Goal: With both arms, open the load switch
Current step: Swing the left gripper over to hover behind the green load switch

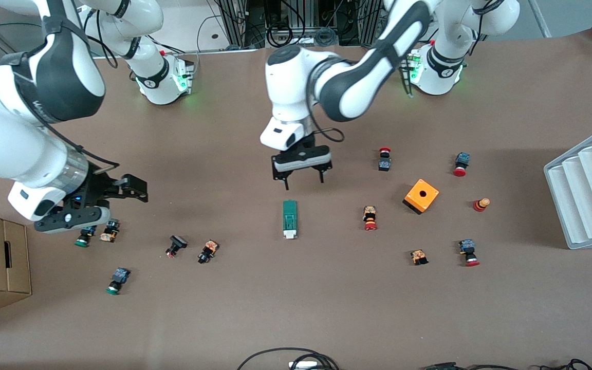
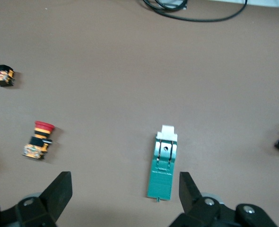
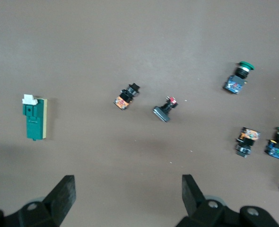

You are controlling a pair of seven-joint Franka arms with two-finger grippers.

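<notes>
Already spread wide, the left arm's black two-finger gripper [image 1: 301, 179] is poised over the brown table just farther from the front camera than the narrow dark-green load switch with its white tab [image 1: 290, 219], untouched. An approach is judged underway; descent is called for next. The right arm's black gripper [image 1: 121, 192], equally spread, waits well apart from the switch, toward the right arm's end.

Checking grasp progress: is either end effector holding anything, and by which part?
Nothing is held. The left end effector hangs open over the load switch; the right end effector is open above small push buttons.
</notes>
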